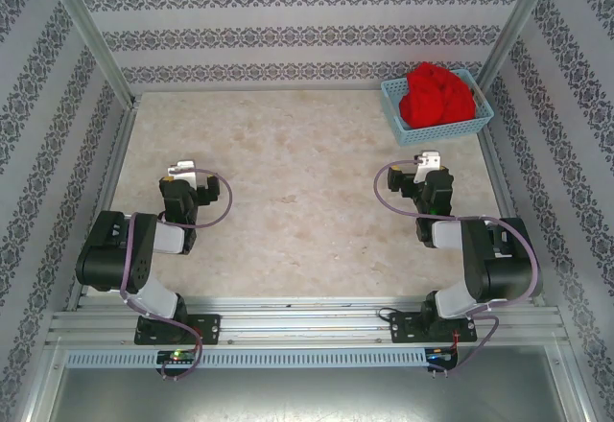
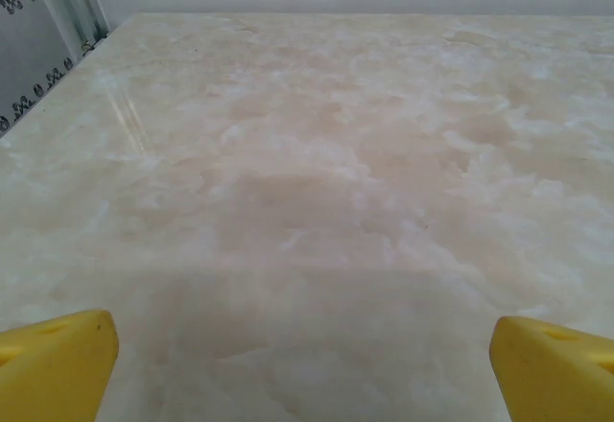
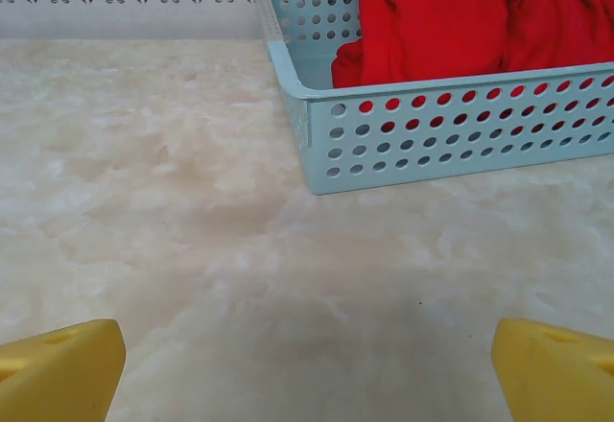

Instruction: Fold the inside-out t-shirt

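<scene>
Top external view: the left gripper (image 1: 182, 168) and the right gripper (image 1: 427, 160) are positioned over the beige marbled desk (image 1: 297, 201), well apart from each other. Each points toward the far wall.

Left gripper state: the jaws stand wide apart with nothing between them. In the left wrist view, its two yellow fingers (image 2: 58, 364) appear at the lower corners, and bare desk surface lies ahead of them.

Right gripper state: the jaws stand wide apart and are empty. In the right wrist view, its yellow fingers (image 3: 62, 369) occupy the lower corners in the same way.

Task item location: the bright red wrinkled cloth t-shirt (image 1: 436, 96) lies bunched in a heap inside the light blue perforated plastic basket (image 1: 446, 134). The basket stands on the desk ahead of the right gripper, offset to that gripper's right, and a strip of bare desk separates the two. From the left gripper, the basket lies well ahead and far to the right.

The t-shirt rises above the basket rim. Red cloth is visible through the holes in the basket wall nearest the right gripper.
</scene>
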Available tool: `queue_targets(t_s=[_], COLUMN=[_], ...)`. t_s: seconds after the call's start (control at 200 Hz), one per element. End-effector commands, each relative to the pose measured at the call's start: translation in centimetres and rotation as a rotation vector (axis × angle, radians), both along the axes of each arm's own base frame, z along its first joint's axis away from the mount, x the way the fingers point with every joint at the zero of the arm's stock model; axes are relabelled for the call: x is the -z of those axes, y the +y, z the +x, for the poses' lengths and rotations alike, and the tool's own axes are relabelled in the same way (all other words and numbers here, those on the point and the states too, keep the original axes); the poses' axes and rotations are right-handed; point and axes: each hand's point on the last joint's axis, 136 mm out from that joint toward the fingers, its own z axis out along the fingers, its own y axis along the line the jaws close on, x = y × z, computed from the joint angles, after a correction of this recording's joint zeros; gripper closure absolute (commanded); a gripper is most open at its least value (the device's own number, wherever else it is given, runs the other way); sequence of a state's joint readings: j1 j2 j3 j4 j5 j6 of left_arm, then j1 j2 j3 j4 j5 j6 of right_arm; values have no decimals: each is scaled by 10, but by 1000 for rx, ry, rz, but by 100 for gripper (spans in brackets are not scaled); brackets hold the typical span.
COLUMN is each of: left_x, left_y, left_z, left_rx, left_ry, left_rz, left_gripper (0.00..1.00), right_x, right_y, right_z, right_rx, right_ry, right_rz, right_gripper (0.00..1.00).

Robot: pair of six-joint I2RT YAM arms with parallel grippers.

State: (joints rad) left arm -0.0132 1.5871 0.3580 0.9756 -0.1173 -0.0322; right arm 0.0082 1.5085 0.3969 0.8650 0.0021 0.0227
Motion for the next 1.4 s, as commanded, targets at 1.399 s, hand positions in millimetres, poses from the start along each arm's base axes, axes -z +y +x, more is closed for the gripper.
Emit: queue_targets(t_s=[1.399], left_x=[-22], left_y=[-11], left_z=[-11], left_rx=[63], left_ry=[-80], left_rz=[16], left_gripper=[0], right_x=[-12], right_y=[-5], right_z=[-4], right_rx=[39], right_ry=[-38], right_rz=[-6], right_gripper=[2])
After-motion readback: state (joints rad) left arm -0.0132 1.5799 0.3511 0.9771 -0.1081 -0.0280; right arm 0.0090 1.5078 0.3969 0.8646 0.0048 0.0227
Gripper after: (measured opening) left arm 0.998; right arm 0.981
